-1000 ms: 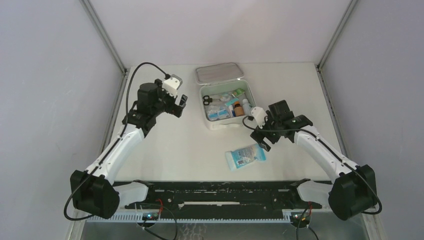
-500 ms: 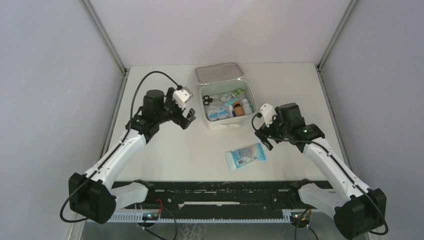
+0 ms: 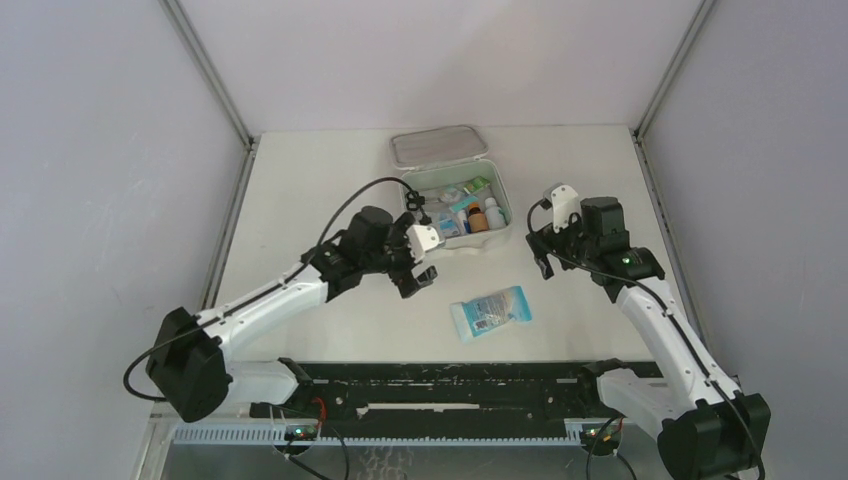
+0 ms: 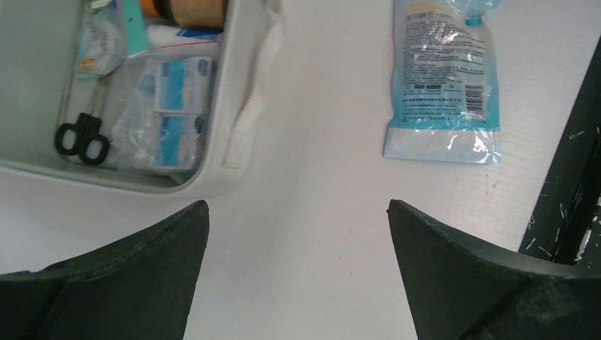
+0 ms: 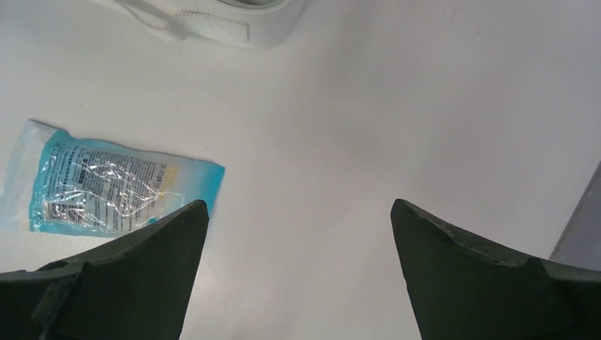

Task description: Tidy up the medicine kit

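Both the left jaws and the right jaws gape wide, holding nothing. The medicine kit sits open at the back of the worktop. A blue packet lies before it, lengthwise left-to-right, between the jaws, neither clearly nearer.

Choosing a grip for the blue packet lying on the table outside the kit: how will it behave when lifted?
The blue packet looks like thin, crinkled film, so it will probably sag rather than stay stiff. Its glossy surface may slip between the jaws. Lying flat on the table, it should slide if pushed, not roll.
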Controlling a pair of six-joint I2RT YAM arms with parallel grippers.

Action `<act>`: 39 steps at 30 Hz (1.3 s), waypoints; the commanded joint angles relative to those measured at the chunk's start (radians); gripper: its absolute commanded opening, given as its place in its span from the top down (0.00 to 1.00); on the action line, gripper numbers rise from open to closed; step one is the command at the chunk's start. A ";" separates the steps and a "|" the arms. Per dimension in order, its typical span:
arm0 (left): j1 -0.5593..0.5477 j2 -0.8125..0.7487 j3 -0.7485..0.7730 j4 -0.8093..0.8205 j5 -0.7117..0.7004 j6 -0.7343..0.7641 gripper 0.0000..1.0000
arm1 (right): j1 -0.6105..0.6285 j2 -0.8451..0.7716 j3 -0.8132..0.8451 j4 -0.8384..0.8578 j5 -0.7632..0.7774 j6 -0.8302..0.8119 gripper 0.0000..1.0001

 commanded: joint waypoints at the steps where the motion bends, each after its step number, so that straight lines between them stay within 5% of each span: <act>1: -0.083 0.053 0.014 0.046 -0.053 0.001 0.00 | -0.031 -0.043 0.024 0.050 0.027 0.069 0.00; 25: -0.287 0.398 0.218 0.040 -0.055 -0.102 0.00 | -0.115 -0.062 0.012 0.023 0.127 0.095 0.01; 39: -0.399 0.564 0.301 0.052 -0.180 -0.158 0.00 | -0.122 -0.050 0.009 0.017 0.145 0.098 0.02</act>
